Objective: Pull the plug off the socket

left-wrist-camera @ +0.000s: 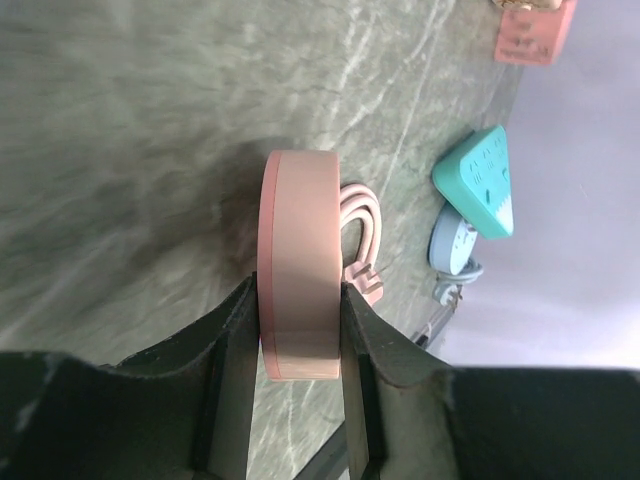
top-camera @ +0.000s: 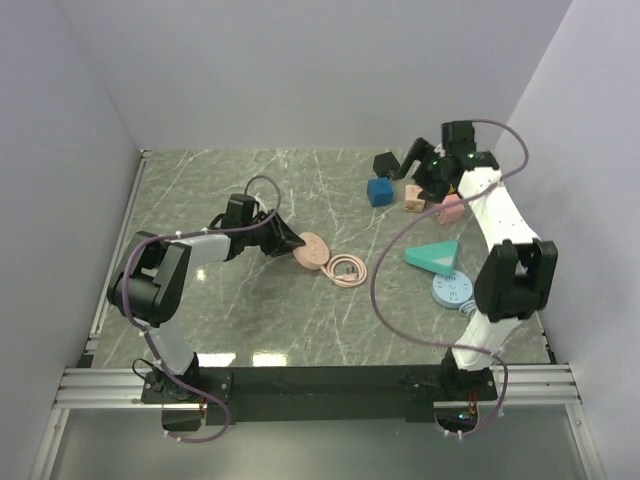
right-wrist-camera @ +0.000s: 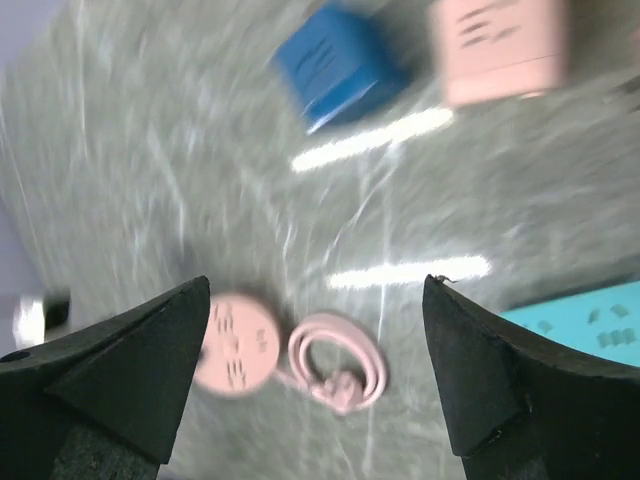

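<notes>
A round pink socket (top-camera: 313, 250) lies left of the table's middle, with its pink cable (top-camera: 348, 270) coiled beside it. My left gripper (top-camera: 288, 240) is shut on this socket. In the left wrist view the two fingers (left-wrist-camera: 236, 345) clamp the pink socket's rim (left-wrist-camera: 298, 250), and the pink plug (left-wrist-camera: 366, 282) lies on the table at the end of the cable, behind the socket. My right gripper (top-camera: 400, 165) is open and empty, high at the back right. Its blurred view looks down on the pink socket (right-wrist-camera: 235, 345) and the cable coil (right-wrist-camera: 337, 362).
A blue cube (top-camera: 379, 190) and two pink blocks (top-camera: 414, 198) (top-camera: 450, 207) lie under the right gripper. A teal triangular socket (top-camera: 433, 257) and a light blue round socket (top-camera: 452, 290) lie at the right. Walls close the left, back and right sides.
</notes>
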Controlling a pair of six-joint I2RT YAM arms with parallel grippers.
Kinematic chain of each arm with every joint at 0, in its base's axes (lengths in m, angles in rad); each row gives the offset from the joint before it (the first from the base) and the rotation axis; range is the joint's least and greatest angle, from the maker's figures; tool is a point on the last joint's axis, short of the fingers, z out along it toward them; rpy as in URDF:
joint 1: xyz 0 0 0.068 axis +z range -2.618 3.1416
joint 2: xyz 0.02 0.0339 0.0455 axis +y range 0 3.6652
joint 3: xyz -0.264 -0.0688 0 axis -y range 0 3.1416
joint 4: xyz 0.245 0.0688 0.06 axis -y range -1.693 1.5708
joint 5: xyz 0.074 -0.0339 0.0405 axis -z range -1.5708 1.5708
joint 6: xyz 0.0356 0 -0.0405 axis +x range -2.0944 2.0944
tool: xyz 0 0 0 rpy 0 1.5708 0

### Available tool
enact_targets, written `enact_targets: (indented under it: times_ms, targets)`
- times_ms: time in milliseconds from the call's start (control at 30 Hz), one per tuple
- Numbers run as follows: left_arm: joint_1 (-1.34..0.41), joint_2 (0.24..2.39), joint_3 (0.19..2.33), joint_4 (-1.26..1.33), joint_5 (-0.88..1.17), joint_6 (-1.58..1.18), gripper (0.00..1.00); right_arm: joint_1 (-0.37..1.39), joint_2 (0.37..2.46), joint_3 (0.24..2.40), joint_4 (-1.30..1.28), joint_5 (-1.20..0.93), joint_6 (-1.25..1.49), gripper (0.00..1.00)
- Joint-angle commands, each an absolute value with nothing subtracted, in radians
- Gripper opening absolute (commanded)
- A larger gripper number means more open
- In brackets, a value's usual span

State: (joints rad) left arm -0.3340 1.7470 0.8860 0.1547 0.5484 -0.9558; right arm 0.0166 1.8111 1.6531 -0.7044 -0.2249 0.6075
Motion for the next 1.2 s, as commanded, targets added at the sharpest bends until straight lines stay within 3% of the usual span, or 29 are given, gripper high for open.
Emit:
enact_targets:
  times_ms: [0, 33, 67, 167, 367, 633, 733, 1000, 1167]
  targets:
    - [-0.380, 1.793, 0.928, 0.215, 0.606, -0.972, 0.18, 0.153, 1.711, 1.499, -0.696, -0.259, 0.456, 0.92]
    - [-0.388, 1.796, 0.924, 0.221, 0.609, -0.980, 0.25, 0.179, 1.694, 1.474, -0.706, -0.258, 0.440, 0.93]
    - [-0.393, 1.793, 0.917, 0.228, 0.604, -0.995, 0.41, 0.236, 1.687, 1.450, -0.715, -0.256, 0.427, 0.93]
    - [-0.400, 1.764, 0.896, 0.198, 0.549, -1.003, 0.66, 0.345, 1.674, 1.370, -0.750, -0.189, 0.426, 0.93]
    - [-0.400, 1.678, 0.873, 0.057, 0.420, -0.976, 0.97, 0.469, 1.637, 1.236, -0.686, -0.169, 0.529, 0.92]
    - [-0.400, 1.458, 0.842, -0.172, 0.141, -1.019, 0.99, 0.604, 1.721, 1.342, -0.730, -0.075, 0.512, 0.91]
    - [-0.396, 1.352, 0.824, -0.218, 0.061, -1.031, 0.99, 0.643, 1.730, 1.350, -0.695, -0.104, 0.465, 0.84]
    - [-0.299, 1.157, 0.726, -0.189, 0.110, -1.025, 0.99, 0.672, 1.862, 1.377, -0.663, -0.002, 0.160, 0.77]
    - [-0.223, 1.103, 0.689, -0.221, 0.140, -1.002, 0.99, 0.676, 1.913, 1.342, -0.631, -0.056, 0.149, 0.71]
